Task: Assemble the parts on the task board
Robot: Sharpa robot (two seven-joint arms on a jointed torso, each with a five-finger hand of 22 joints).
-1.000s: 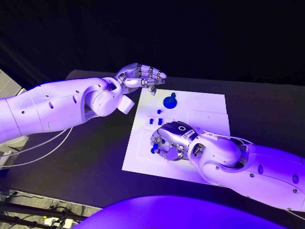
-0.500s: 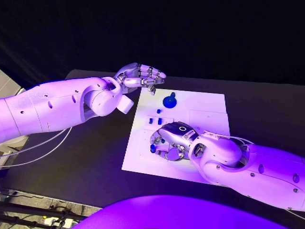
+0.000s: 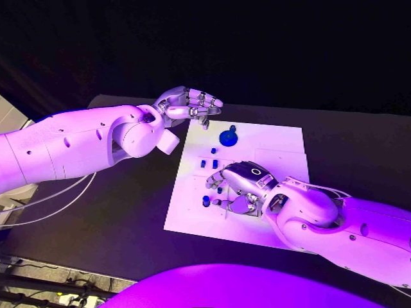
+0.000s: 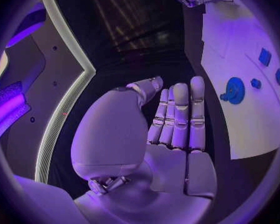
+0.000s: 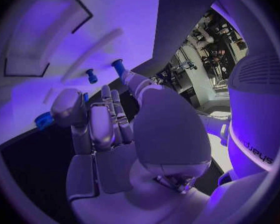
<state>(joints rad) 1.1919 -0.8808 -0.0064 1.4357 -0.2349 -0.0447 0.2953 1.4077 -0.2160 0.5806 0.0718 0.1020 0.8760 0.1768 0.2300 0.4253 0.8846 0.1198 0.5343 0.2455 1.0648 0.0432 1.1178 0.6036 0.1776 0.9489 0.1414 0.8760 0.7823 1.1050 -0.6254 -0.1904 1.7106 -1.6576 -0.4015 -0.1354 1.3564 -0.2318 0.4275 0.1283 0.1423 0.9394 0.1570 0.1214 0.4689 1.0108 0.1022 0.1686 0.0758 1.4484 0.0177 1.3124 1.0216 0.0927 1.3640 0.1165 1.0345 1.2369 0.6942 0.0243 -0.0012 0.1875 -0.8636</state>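
The white task board (image 3: 275,138) lies mid-table. A blue gear (image 3: 228,136) stands near its far edge, also seen from the left wrist as the gear (image 4: 233,90). Three small blue parts (image 3: 209,163) sit below the gear. My right hand (image 3: 235,190) hovers low over the board's near left part, fingers bent down and apart, holding nothing I can see. A blue part (image 3: 205,201) lies just beside its fingertips; in the right wrist view this part (image 5: 43,120) peeks from behind a fingertip (image 5: 68,107). My left hand (image 3: 189,102) hangs above the board's far left corner, fingers curled in on nothing.
Two blue pegs (image 5: 91,76) stand on the board (image 5: 115,10) beyond my right hand (image 5: 109,129). A square recess (image 3: 281,157) marks the board's right half. Black table (image 3: 122,212) surrounds the board. Cables (image 3: 39,205) hang off the near left.
My right hand has drawn slightly to the right, leaving the blue part by its fingertips more exposed. The left hand has stayed where it was.
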